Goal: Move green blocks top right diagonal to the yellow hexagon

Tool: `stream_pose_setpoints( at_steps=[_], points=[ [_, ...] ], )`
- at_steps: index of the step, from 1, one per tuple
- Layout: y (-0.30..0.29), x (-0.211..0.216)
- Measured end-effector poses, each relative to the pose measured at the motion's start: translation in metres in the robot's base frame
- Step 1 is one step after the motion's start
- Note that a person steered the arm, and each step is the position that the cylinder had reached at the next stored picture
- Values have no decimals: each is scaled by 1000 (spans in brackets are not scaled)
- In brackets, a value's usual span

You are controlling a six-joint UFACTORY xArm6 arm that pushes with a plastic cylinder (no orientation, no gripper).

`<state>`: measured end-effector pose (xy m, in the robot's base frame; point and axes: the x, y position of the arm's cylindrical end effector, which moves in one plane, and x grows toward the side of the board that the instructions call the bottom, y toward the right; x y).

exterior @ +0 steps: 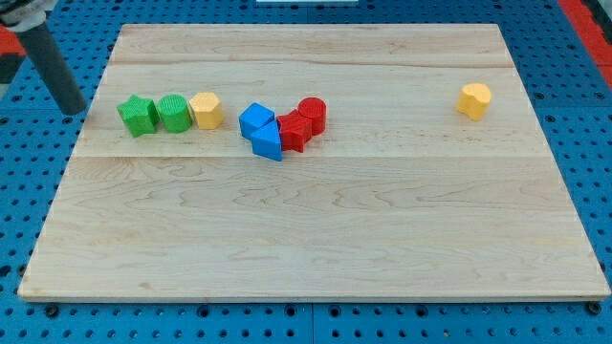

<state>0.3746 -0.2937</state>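
A green star block (138, 116) and a green round block (174, 113) sit side by side at the view's upper left of the wooden board (316, 248). A yellow hexagon block (207, 110) touches the green round block on its right. A second yellow block (474, 99) sits alone at the view's upper right. My tip (73, 108) is at the board's left edge, to the left of the green star and apart from it.
Two blue blocks (256, 121) (268, 143) and two red blocks (312, 112) (293, 132) cluster together right of the yellow hexagon. A blue pegboard surface (29, 182) surrounds the board.
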Motion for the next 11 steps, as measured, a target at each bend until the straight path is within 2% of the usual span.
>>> stream_pose_setpoints(
  at_steps=[1, 5, 8, 9, 11],
  points=[
    [17, 20],
    [149, 15],
    [111, -7],
    [129, -32],
    [242, -66]
  ],
)
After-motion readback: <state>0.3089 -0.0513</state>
